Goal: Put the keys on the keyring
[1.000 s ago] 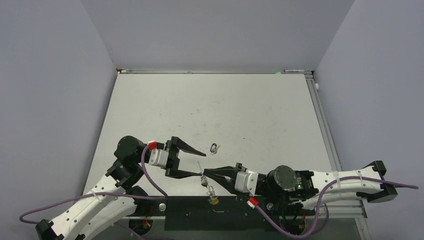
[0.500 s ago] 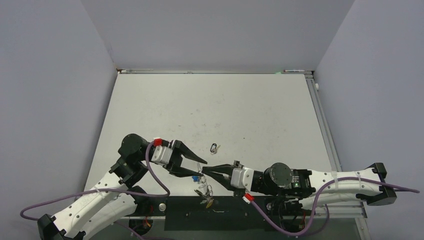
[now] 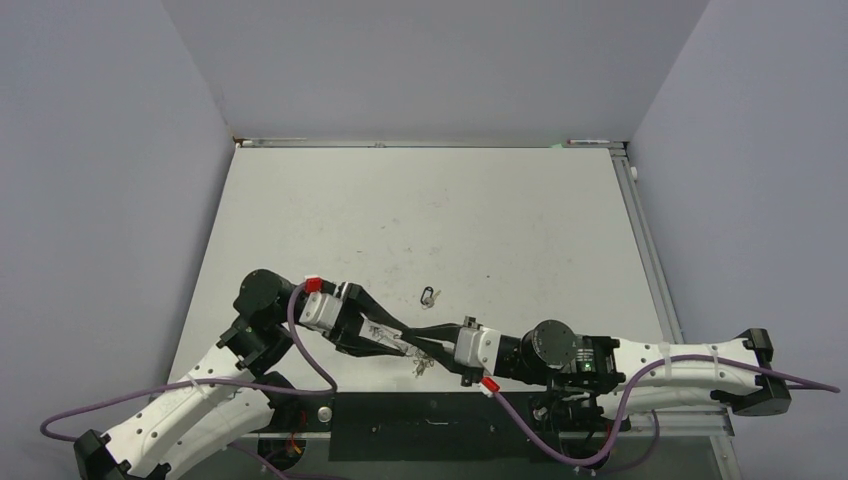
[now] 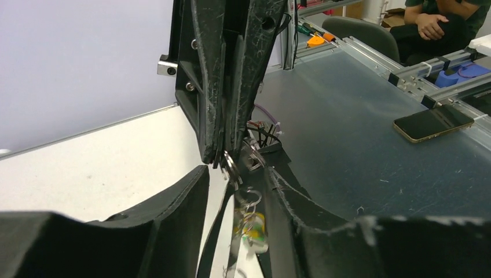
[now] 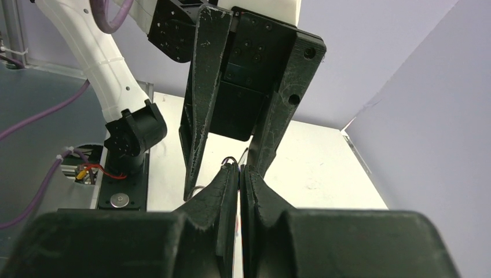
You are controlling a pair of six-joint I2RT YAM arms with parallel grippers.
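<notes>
— Where's the thin grey wire keyring (image 4: 231,166)?
— Pinched, it seems (the view is cramped), in the closed tips of the right gripper (image 4: 223,157), small metal keys (image 4: 253,229) dangling below, one yellow-green-headed.
— And the left gripper (image 4: 235,174)?
— Half-spread, straddling those tips. A silvery key on a black oval clip (image 3: 430,296) lies apart on the white table (image 3: 500,220).

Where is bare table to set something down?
Free: the white table's far half, from the small black oval clip to the back rail, and its right side. Crowded: near centre, where left claw and right claw meet around dangling metal keys.
</notes>
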